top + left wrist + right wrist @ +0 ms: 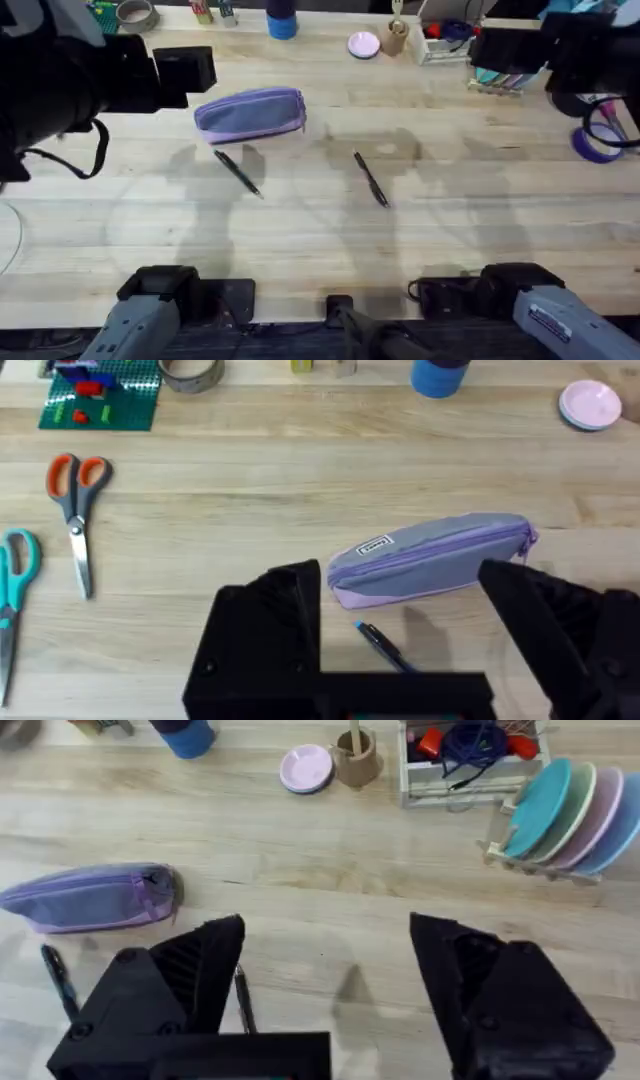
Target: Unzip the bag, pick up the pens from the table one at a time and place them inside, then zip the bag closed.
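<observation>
Your left gripper hangs spread above the soft lavender pencil pouch on the table (it'll squash), so pinch its zipper pull

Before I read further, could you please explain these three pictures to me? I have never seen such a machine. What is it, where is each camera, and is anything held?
This is a robot with two arms at a wooden table. One picture looks down from above the table; the other two come from a camera on each wrist. The black shapes at the bottom of those are each arm's claw: left claw, right claw. Both are open and hold nothing. On the table lie a purple bag, zipped shut, and two black pens near it. Scissors lie to one side.
</observation>
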